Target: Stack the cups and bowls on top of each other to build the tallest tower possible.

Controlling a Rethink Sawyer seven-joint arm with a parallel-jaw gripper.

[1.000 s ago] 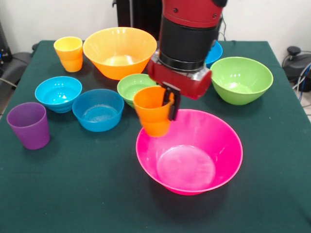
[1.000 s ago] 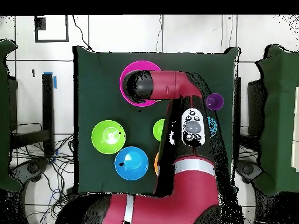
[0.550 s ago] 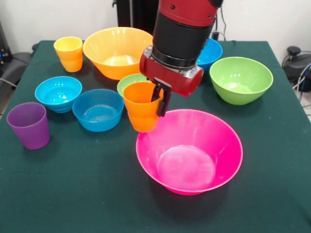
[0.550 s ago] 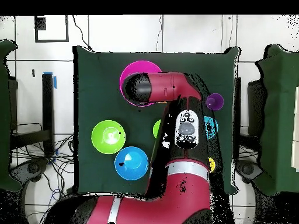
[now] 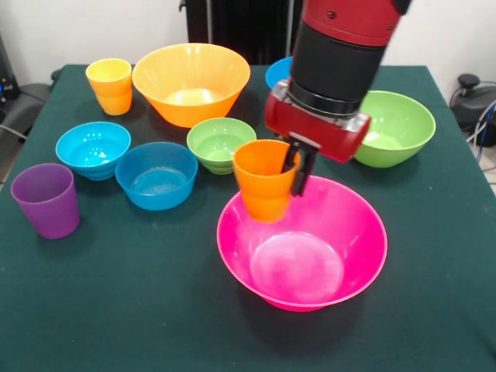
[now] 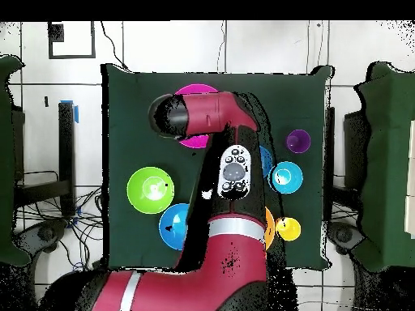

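End effector [image 5: 293, 172] grips orange cup [image 5: 263, 180] | moved right, over pink bowl [image 5: 341, 267]

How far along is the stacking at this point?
Nothing is stacked yet. The claw holds the orange cup by its rim, in the air over the far-left rim of the large pink bowl, which is empty. Still standing loose on the table: the yellow cup, the purple cup, the large orange bowl and the green and blue bowls.

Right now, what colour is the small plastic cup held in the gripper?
Orange; the small plastic cup in the gripper shows best in the front view.
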